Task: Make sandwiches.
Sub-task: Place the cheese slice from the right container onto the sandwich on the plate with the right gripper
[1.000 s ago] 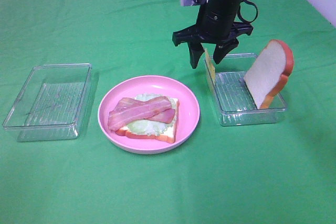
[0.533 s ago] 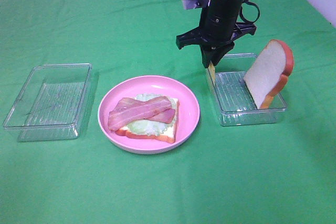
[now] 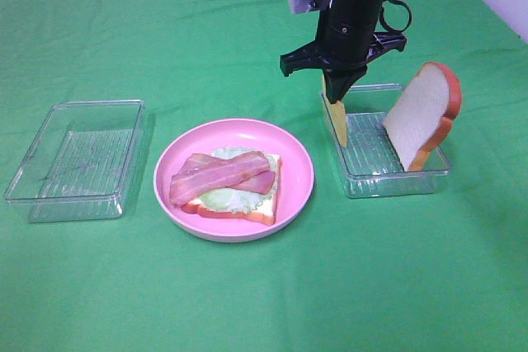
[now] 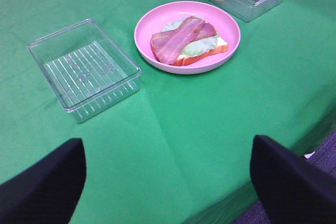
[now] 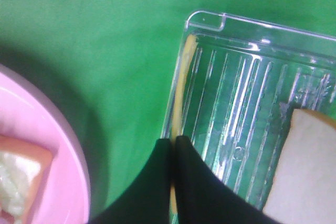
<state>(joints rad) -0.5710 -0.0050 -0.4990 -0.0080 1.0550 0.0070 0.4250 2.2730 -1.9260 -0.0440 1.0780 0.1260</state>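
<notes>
On the pink plate (image 3: 297,166) lies an open sandwich (image 3: 235,183): a bread slice with lettuce and two bacon strips on top, also seen in the left wrist view (image 4: 186,40). My right gripper (image 3: 336,95) is shut on the top edge of a yellow cheese square (image 3: 337,125), which hangs edge-on at the left wall of the right clear tray (image 3: 396,183). The right wrist view shows the fingertips (image 5: 167,153) pinched on the cheese (image 5: 184,72). A second bread slice (image 3: 421,117) leans at that tray's right side. My left gripper (image 4: 168,182) is open, well short of the plate.
An empty clear tray (image 3: 78,158) sits left of the plate on the green cloth. In the left wrist view the table's front edge (image 4: 273,156) runs close beside my right-hand finger.
My right gripper's jaws, open around the cheese a second ago, have closed onto it. The plate, bread and left tray have not moved.
</notes>
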